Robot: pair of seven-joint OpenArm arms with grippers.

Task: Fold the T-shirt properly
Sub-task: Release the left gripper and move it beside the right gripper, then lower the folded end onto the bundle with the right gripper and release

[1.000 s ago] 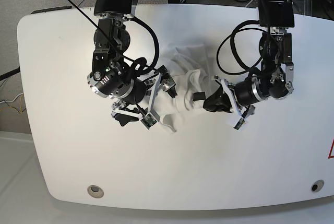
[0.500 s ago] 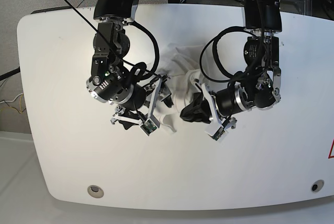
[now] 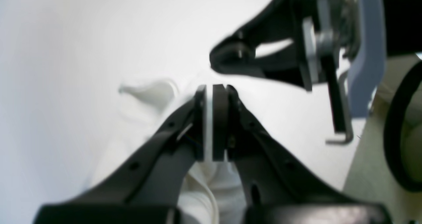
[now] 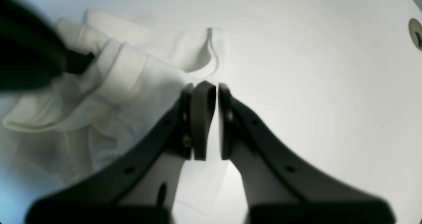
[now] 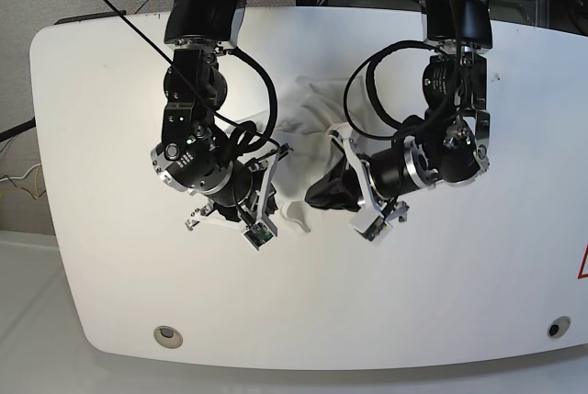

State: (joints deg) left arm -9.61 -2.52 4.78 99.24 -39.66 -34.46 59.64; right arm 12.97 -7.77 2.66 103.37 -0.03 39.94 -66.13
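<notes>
The white T-shirt (image 5: pixel 309 123) lies crumpled at the middle of the tabletop, between the two arms. In the left wrist view my left gripper (image 3: pixel 212 88) is shut, with a thin layer of the T-shirt (image 3: pixel 148 95) pinched between its pads. In the base view that gripper (image 5: pixel 317 194) sits high over the cloth's front part. In the right wrist view my right gripper (image 4: pixel 211 85) has its jaws nearly together on the edge of the T-shirt (image 4: pixel 132 75), just below a hem fold. Prints and tag are hidden.
The glossy white tabletop (image 5: pixel 441 302) stretches out all around, with a round hole (image 5: pixel 166 334) near the front left and another (image 5: pixel 554 328) at the front right. Black cables (image 5: pixel 266 73) loop off both arms above the cloth. Both grippers work close together.
My right gripper's jaws have gone from wide open to nearly together at the cloth edge. The left arm has carried its pinched cloth leftward in the base view, toward the right arm.
</notes>
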